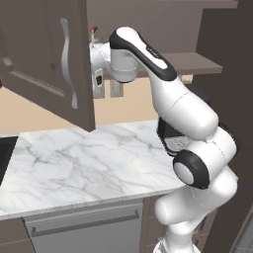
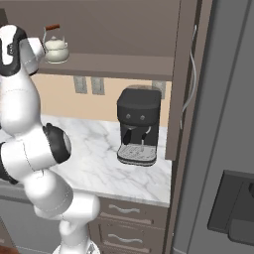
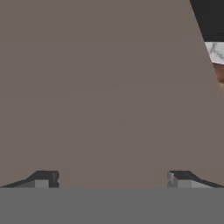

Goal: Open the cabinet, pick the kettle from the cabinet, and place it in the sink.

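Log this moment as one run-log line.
cabinet: doors open | kettle: on shelf | gripper: open, empty, facing door | sink: not yet reached

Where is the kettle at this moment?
In the right base view the kettle sits on the inner shelf of the open cabinet, upper left, beside the arm's hand and above the wall outlets.

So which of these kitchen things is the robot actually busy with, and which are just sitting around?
Part of the job:
- cabinet, its doors swung open
- kettle, on the cabinet shelf
- sink, at the left end of the counter
- gripper, jaws open and empty

Just sitting around:
- coffee machine on the marble counter
- wall sockets
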